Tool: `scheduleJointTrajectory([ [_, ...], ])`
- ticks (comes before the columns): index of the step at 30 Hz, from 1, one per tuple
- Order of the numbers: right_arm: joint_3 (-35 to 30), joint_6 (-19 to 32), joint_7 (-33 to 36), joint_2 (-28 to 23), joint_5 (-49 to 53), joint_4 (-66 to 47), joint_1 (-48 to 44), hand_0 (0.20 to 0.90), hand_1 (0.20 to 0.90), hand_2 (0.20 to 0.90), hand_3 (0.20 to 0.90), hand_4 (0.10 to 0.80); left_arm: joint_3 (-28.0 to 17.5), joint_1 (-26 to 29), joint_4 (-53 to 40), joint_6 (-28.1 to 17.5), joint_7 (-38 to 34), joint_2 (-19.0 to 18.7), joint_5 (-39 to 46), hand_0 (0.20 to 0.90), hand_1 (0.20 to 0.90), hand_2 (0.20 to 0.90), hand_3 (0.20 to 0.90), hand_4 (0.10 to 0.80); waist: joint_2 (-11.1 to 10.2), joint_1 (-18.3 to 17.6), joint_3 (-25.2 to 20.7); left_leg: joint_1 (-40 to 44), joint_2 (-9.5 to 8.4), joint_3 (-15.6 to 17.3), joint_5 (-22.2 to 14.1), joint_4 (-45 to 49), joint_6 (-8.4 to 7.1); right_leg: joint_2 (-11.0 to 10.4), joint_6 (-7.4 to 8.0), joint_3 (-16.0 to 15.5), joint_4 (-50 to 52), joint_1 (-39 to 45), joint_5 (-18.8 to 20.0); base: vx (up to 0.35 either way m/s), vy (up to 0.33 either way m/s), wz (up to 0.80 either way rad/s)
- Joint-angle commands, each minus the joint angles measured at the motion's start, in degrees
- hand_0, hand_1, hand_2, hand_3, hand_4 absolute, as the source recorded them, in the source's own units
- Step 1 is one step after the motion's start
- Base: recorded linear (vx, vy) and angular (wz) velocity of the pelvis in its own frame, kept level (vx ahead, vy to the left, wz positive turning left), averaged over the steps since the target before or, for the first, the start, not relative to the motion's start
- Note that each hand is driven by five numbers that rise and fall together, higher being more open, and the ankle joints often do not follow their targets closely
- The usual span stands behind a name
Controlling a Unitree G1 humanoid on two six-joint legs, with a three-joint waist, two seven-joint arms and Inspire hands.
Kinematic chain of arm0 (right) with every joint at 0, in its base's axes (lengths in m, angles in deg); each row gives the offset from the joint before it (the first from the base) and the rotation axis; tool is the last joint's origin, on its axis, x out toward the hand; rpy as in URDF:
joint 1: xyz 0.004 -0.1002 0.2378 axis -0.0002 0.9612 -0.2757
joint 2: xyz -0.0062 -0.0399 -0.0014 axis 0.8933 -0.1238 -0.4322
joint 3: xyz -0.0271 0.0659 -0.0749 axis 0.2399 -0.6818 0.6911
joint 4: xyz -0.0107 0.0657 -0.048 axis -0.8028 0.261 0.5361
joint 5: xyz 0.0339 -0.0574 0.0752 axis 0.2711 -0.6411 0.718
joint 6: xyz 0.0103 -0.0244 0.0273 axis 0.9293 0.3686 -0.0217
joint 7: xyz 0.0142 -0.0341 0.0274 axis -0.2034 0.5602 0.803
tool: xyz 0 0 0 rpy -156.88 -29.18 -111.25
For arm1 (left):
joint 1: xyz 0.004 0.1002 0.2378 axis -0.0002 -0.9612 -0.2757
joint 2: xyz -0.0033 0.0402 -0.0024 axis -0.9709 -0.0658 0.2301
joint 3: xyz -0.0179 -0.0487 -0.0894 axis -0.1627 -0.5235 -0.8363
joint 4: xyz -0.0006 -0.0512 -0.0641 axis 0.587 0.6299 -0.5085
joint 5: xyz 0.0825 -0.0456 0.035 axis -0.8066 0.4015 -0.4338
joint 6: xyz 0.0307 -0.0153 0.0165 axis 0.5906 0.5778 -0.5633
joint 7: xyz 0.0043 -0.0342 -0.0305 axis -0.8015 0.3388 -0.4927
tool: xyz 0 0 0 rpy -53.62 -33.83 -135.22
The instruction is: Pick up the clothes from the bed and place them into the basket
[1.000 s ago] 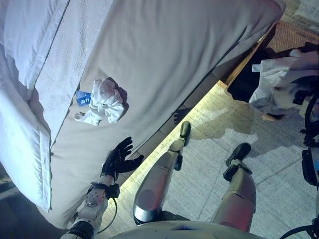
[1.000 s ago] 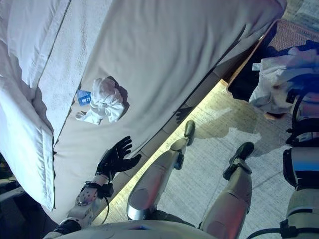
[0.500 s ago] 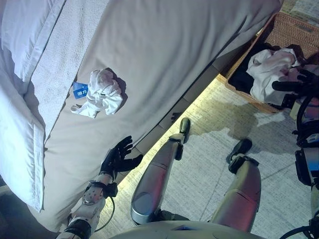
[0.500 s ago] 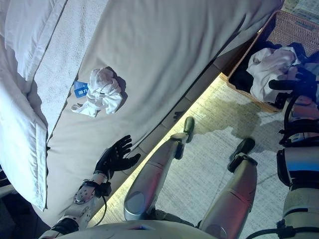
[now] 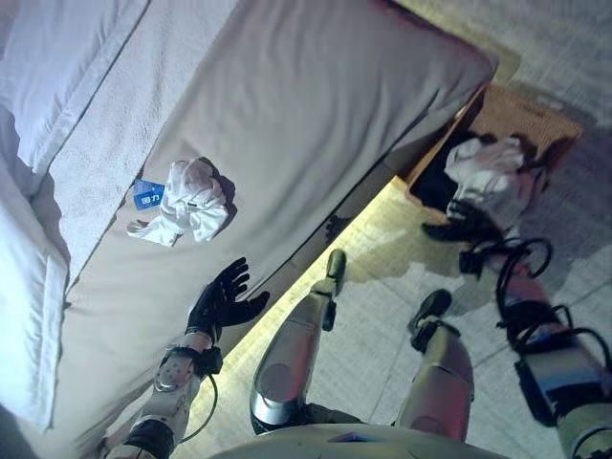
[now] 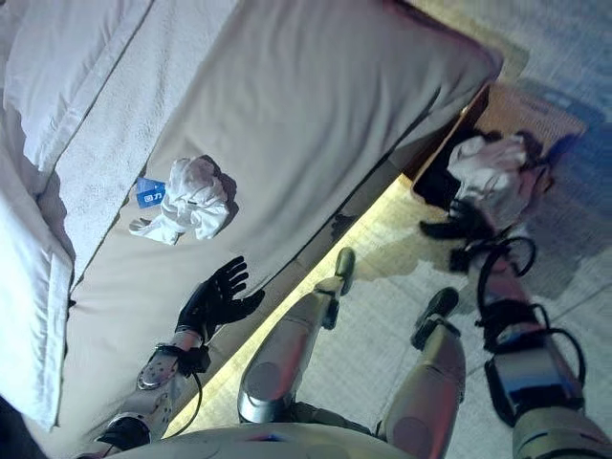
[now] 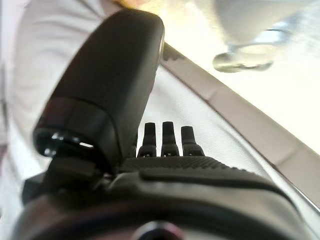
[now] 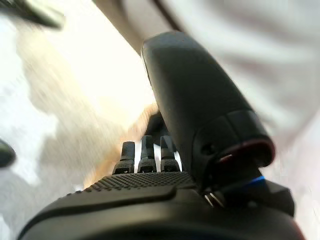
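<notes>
White clothes (image 5: 185, 202) lie on the bed (image 5: 316, 105), at 12 o'clock from the left hand (image 5: 222, 298), fingers spread; right hand (image 5: 457, 228), fingers straight, beside the basket (image 5: 521, 112).

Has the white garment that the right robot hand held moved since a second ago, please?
Yes: the white garment now lies in the wicker basket, released from the right robot hand.

One bed (image 5: 316, 105) is present. One crumpled white garment (image 5: 186, 201) lies on it, with one blue tag (image 5: 147, 194) beside it. One wicker basket (image 5: 521, 120) stands on the floor, containing one white garment (image 5: 488, 172) on dark cloth.
</notes>
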Motion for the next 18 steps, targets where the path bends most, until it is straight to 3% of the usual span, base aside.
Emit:
scheduleJointTrajectory([
  [1, 4.5, 7.1, 1.6, 3.1, -4.0, -5.8, 4.0, 0.9, 0.9, 0.9, 0.9, 0.8, -3.5, -1.2, 5.3, 0.0, -2.4, -2.4, -2.7, 0.9, 0.9, 0.9, 0.9, 0.8, -3.5, 3.5, -7.6, 0.4, 1.24, -1.4, 3.2, -4.2, -3.35, 5.2, -2.79, -4.9, -4.6, 8.1, -0.8, 0.238, -0.166, 0.39],
  [4, 7.4, 7.8, 1.7, 5.8, -7.3, -7.4, 7.5, 0.9, 0.9, 0.9, 0.9, 0.8, -4.6, -2.5, 8.2, 0.2, -3.2, -1.2, -5.7, 0.9, 0.9, 0.9, 0.9, 0.8, -4.3, 5.5, -10.1, 3.3, 3.04, -2.0, 6.7, -8.3, -4.97, 7.2, -3.42, -7.9, -8.4, 14.7, -1.6, 0.161, -0.074, 0.43],
  [7, 10.0, 7.8, 2.3, 8.2, -10.7, -10.3, 11.4, 0.9, 0.9, 0.9, 0.9, 0.8, -6.7, -3.7, 12.0, -0.4, -4.3, 0.1, -11.3, 0.9, 0.9, 0.9, 0.9, 0.8, -6.2, 6.6, -13.0, 5.7, 4.18, 0.0, 6.3, -7.9, -5.49, 7.7, -3.7, -11.2, -12.0, 20.6, -1.3, 0.172, -0.012, 0.52],
  [8, 10.3, 8.0, 1.8, 8.6, -11.6, -11.5, 13.4, 0.9, 0.9, 0.9, 0.9, 0.8, -6.5, -4.0, 12.7, -0.5, -4.6, 0.2, -13.1, 0.9, 0.9, 0.9, 0.9, 0.8, -6.7, 6.2, -13.9, 6.3, 5.0, 2.8, 5.9, -7.2, -5.68, 7.4, -3.72, -13.1, -12.5, 22.5, -1.4, 0.155, 0.049, 0.78],
  [10, 9.5, 8.7, 2.2, 9.1, -12.6, -13.5, 17.1, 0.9, 0.9, 0.9, 0.9, 0.8, -5.8, -3.6, 12.8, 0.6, -4.4, 0.2, -16.4, 0.9, 0.9, 0.9, 0.9, 0.8, -6.8, 3.9, -15.3, 6.0, 8.55, 14.6, 7.9, -6.2, -6.87, 7.3, -3.52, -18.4, -14.4, 26.5, -0.7, 0.137, 0.101, 1.29],
  [11, 9.5, 9.1, 1.9, 9.0, -12.9, -13.7, 18.4, 0.9, 0.9, 0.9, 0.9, 0.8, -5.1, -2.9, 12.9, 1.7, -4.5, 0.3, -17.4, 0.9, 0.9, 0.9, 0.9, 0.8, -7.2, 3.1, -15.9, 6.0, 9.4, 18.1, 8.1, -5.7, -6.8, 7.2, -3.29, -19.7, -14.7, 27.9, -0.5, 0.246, 0.299, 1.82],
  [12, 9.9, 9.4, 0.4, 9.4, -15.7, -12.5, 18.7, 0.9, 0.9, 0.9, 0.9, 0.8, -4.5, -2.5, 13.7, 3.0, -4.6, 0.7, -17.7, 0.9, 0.9, 0.9, 0.9, 0.8, -7.8, 2.6, -17.4, 7.7, 7.67, 18.5, 5.7, -7.5, -5.32, 6.4, -2.2, -19.2, -13.9, 28.4, -0.9, 0.223, 0.29, 1.54],
  [13, 9.9, 9.5, 0.4, 9.4, -15.9, -12.4, 18.8, 0.9, 0.9, 0.9, 0.9, 0.8, -4.5, -2.5, 13.7, 3.0, -4.6, 0.7, -17.7, 0.9, 0.9, 0.9, 0.9, 0.8, -7.9, 2.6, -17.5, 7.9, 7.44, 18.4, 5.7, -7.8, -5.19, 6.1, -2.04, -19.1, -13.6, 28.4, -1.0, 0.292, 0.376, 1.21],
  [16, 9.7, 8.6, -1.8, 10.4, -17.9, -10.9, 19.3, 0.9, 0.9, 0.9, 0.9, 0.8, -3.2, -3.3, 14.4, 2.4, -6.2, 1.6, -16.4, 0.9, 0.9, 0.9, 0.9, 0.8, -9.5, 2.9, -20.5, 10.7, 4.95, 17.8, 3.6, -9.0, -2.29, 4.6, 0.05, -17.4, -12.7, 30.5, 0.7, 0.197, 0.261, 0.2],
  [18, 9.8, 9.2, -1.3, 11.2, -21.3, -8.6, 19.5, 0.9, 0.9, 0.9, 0.9, 0.8, -3.9, -2.5, 14.7, 3.3, -6.6, 1.7, -14.2, 0.9, 0.9, 0.9, 0.9, 0.8, -11.2, 3.2, -22.2, 13.3, 2.28, 17.1, 2.3, -10.9, 0.01, 2.5, 2.66, -15.7, -11.2, 31.7, 5.2, 0.201, 0.245, 0.28],
])
